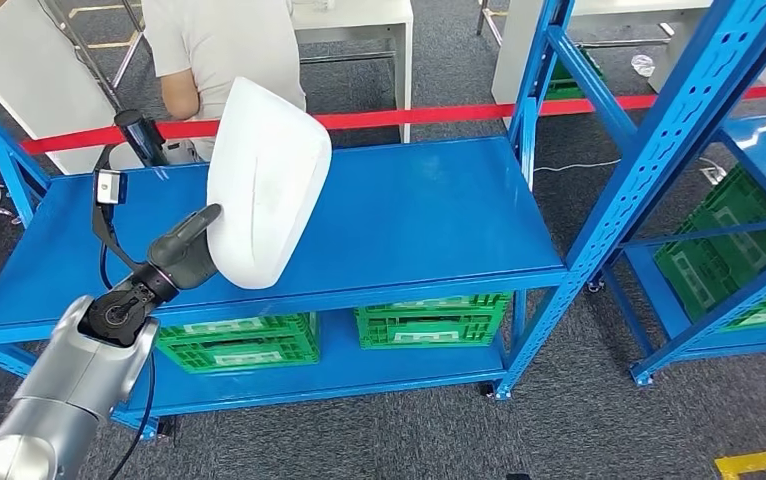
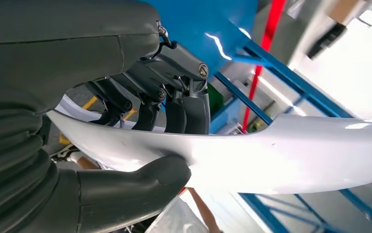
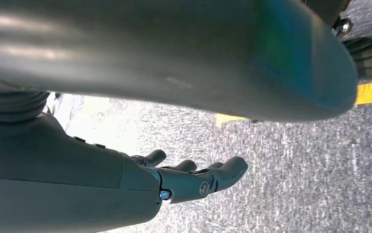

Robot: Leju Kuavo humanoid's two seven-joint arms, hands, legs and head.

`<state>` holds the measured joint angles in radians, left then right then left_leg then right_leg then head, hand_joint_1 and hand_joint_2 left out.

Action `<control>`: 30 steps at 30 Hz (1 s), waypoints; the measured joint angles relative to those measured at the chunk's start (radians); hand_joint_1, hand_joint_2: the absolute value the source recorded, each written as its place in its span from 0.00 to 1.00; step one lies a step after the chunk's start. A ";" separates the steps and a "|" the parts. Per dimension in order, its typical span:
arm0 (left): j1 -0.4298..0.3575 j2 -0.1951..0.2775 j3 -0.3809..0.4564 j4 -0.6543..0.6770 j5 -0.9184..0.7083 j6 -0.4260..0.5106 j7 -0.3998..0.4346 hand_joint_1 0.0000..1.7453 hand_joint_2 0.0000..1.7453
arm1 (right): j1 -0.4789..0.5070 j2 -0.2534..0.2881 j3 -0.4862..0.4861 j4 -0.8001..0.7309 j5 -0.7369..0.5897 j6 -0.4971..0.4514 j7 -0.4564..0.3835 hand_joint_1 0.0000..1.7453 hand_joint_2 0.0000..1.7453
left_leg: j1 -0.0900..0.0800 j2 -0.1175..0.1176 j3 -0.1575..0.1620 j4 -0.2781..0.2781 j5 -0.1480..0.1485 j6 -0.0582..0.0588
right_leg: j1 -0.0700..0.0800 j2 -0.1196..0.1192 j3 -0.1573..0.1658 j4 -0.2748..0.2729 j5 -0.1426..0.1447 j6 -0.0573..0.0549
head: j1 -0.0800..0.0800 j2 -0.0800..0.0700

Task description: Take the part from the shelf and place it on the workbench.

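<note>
Part [image 1: 269,180]: smooth glossy white plastic. Workbench [image 1: 429,215]: glossy blue painted metal. Crates [image 1: 429,322]: green plastic. Floor [image 1: 579,420]: rough grey carpet.

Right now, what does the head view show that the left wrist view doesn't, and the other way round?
Head view alone: the whole white part held up over the blue shelf top, green crates on the lower level, and a person behind it.

Left wrist view alone: the grip up close, with the thumb on one face of the part's edge and the dark fingers on the other.

Both: the left hand gripping the part, plus blue shelf framing.
</note>
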<state>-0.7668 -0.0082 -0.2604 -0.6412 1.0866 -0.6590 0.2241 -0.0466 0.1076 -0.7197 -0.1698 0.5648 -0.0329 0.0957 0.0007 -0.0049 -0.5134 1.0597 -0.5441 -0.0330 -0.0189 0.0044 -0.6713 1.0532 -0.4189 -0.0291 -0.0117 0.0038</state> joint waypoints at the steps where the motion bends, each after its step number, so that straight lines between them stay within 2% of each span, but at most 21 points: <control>1: -0.001 0.002 -0.006 -0.008 0.000 -0.007 -0.011 1.00 1.00 | 0.000 0.000 0.000 0.000 0.001 0.000 0.000 0.00 0.00 | -0.003 -0.001 0.016 -0.033 0.001 0.003 | 0.000 0.000 -0.002 -0.002 0.008 0.006 | 0.000 0.000; 4: 0.000 0.008 -0.020 -0.031 0.002 -0.025 -0.040 1.00 1.00 | -0.001 0.000 0.000 0.000 0.006 0.000 -0.001 0.00 0.00 | -0.005 0.001 0.003 -0.048 0.018 0.021 | -0.001 0.001 -0.005 -0.011 0.026 0.025 | -0.001 0.000; 5: 0.001 0.010 -0.025 -0.039 0.003 -0.030 -0.049 1.00 1.00 | 0.000 -0.001 0.000 0.000 0.008 0.000 -0.002 0.00 0.00 | -0.004 0.003 -0.003 -0.051 0.029 0.031 | -0.001 0.001 -0.012 -0.002 0.011 0.030 | 0.000 0.000; 6: 0.001 0.011 -0.029 -0.048 0.004 -0.034 -0.056 1.00 1.00 | 0.001 -0.001 0.000 0.000 0.009 0.000 -0.002 0.00 0.00 | -0.001 0.005 -0.012 -0.053 0.041 0.040 | -0.001 0.001 -0.024 0.025 -0.023 0.034 | 0.001 0.000; 8: 0.003 0.013 -0.033 -0.061 0.008 -0.040 -0.066 1.00 1.00 | 0.001 -0.001 0.000 0.000 0.011 0.000 -0.003 0.00 0.00 | -0.002 0.006 -0.039 -0.052 0.064 0.052 | -0.001 0.000 -0.058 0.135 -0.122 0.038 | 0.003 0.000; 9: 0.006 0.015 -0.034 -0.066 0.010 -0.043 -0.069 1.00 1.00 | 0.000 -0.001 0.000 0.000 0.011 0.000 -0.004 0.00 0.00 | -0.003 0.006 -0.054 -0.049 0.075 0.054 | -0.001 0.000 -0.072 0.198 -0.158 0.040 | 0.003 0.000; 10: 0.010 0.017 -0.034 -0.070 0.013 -0.045 -0.072 1.00 1.00 | -0.001 -0.001 0.000 0.000 0.011 0.000 -0.005 0.00 0.00 | -0.005 0.007 -0.069 -0.046 0.084 0.054 | -0.001 0.000 -0.078 0.245 -0.172 0.041 | 0.003 0.000; 11: 0.014 0.020 -0.034 -0.075 0.015 -0.049 -0.075 1.00 1.00 | -0.001 -0.002 0.000 0.000 0.011 0.000 -0.005 0.00 0.00 | -0.006 0.007 -0.085 -0.042 0.093 0.053 | 0.000 0.000 -0.068 0.262 -0.164 0.041 | 0.003 0.000; 12: 0.019 0.023 -0.034 -0.081 0.017 -0.052 -0.079 1.00 1.00 | -0.002 -0.003 0.000 0.000 0.011 0.000 -0.005 0.00 0.00 | -0.006 0.008 -0.101 -0.036 0.100 0.051 | 0.000 0.000 -0.039 0.242 -0.141 0.040 | 0.003 0.000; 13: 0.023 0.025 -0.035 -0.088 0.020 -0.054 -0.083 1.00 1.00 | -0.002 -0.004 0.000 0.000 0.012 0.000 -0.004 0.00 0.00 | -0.006 0.008 -0.115 -0.029 0.107 0.049 | 0.001 0.000 0.006 0.189 -0.117 0.037 | 0.003 0.000; 15: 0.032 0.031 -0.035 -0.113 0.025 -0.056 -0.092 1.00 1.00 | -0.004 -0.008 0.000 0.000 0.016 0.000 -0.002 0.00 0.00 | -0.008 0.008 -0.138 -0.016 0.118 0.041 | 0.005 0.000 0.096 0.062 -0.109 0.028 | 0.002 0.000; 17: 0.046 0.037 -0.035 -0.144 0.029 -0.056 -0.098 1.00 1.00 | -0.005 -0.011 0.000 0.000 0.020 0.000 -0.001 0.00 0.00 | -0.009 0.009 -0.146 -0.012 0.130 0.029 | 0.011 0.001 0.128 0.002 -0.124 0.017 | 0.002 0.000; 19: 0.064 0.043 -0.035 -0.173 0.030 -0.056 -0.103 1.00 1.00 | -0.005 -0.014 -0.001 0.000 0.021 0.000 -0.002 0.00 0.00 | -0.009 0.008 -0.148 -0.016 0.141 0.017 | 0.009 0.000 0.119 -0.005 -0.108 0.005 | 0.003 0.000; 20: 0.075 0.048 -0.035 -0.188 0.030 -0.056 -0.107 1.00 1.00 | -0.006 -0.017 -0.001 0.000 0.024 0.000 -0.002 0.00 0.00 | -0.008 0.007 -0.154 -0.011 0.131 0.010 | 0.006 -0.002 0.112 -0.008 -0.096 -0.003 | 0.002 0.000; 22: 0.099 0.058 -0.034 -0.220 0.031 -0.055 -0.113 1.00 1.00 | -0.006 -0.023 -0.001 0.000 0.031 0.000 0.000 0.00 0.00 | -0.004 0.004 -0.177 0.047 0.058 -0.002 | 0.001 -0.005 0.092 -0.014 -0.071 -0.015 | 0.001 0.000; 24: 0.128 0.063 -0.032 -0.255 0.026 -0.055 -0.119 1.00 1.00 | -0.006 -0.030 -0.001 0.000 0.038 0.000 0.008 0.00 0.00 | 0.003 0.004 -0.203 0.166 -0.034 -0.014 | 0.001 -0.005 0.065 -0.015 -0.048 -0.018 | -0.001 0.000; 25: 0.143 0.063 -0.031 -0.272 0.021 -0.055 -0.120 1.00 1.00 | -0.006 -0.033 -0.001 0.000 0.041 0.000 0.013 0.00 0.00 | 0.006 0.004 -0.208 0.219 -0.053 -0.018 | 0.001 -0.006 0.050 -0.015 -0.037 -0.016 | -0.001 0.000; 26: 0.157 0.064 -0.029 -0.287 0.015 -0.054 -0.121 1.00 1.00 | -0.006 -0.035 -0.001 0.000 0.045 0.000 0.018 0.00 0.00 | 0.009 0.004 -0.202 0.250 -0.049 -0.022 | 0.000 -0.006 0.036 -0.014 -0.026 -0.014 | -0.001 0.000; 27: 0.171 0.064 -0.027 -0.304 0.007 -0.053 -0.121 1.00 1.00 | -0.006 -0.037 -0.001 0.000 0.048 0.000 0.020 0.00 0.00 | 0.013 0.004 -0.180 0.246 -0.027 -0.024 | 0.000 -0.007 0.021 -0.013 -0.015 -0.011 | -0.001 0.000; 28: 0.182 0.064 -0.023 -0.321 -0.002 -0.052 -0.122 1.00 1.00 | -0.006 -0.039 -0.001 0.000 0.051 0.000 0.022 0.00 0.00 | 0.016 0.004 -0.141 0.210 0.001 -0.026 | -0.002 -0.007 0.007 -0.013 -0.003 -0.007 | -0.001 0.000; 30: 0.201 0.063 -0.009 -0.359 -0.018 -0.051 -0.122 1.00 1.00 | -0.006 -0.044 -0.001 -0.002 0.059 0.000 0.022 0.00 0.00 | 0.018 0.003 -0.030 0.067 0.007 -0.025 | -0.002 -0.007 -0.012 -0.010 0.017 0.004 | -0.001 0.000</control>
<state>-0.5661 0.0551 -0.2697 -1.0005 1.0683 -0.7097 0.1018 -0.0529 0.0637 -0.7206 -0.1715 0.6238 -0.0328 0.1176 0.0188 -0.0020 -0.5432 1.1264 -0.5376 -0.0582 -0.0212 -0.0022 -0.6834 1.0434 -0.4021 -0.0249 -0.0125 0.0038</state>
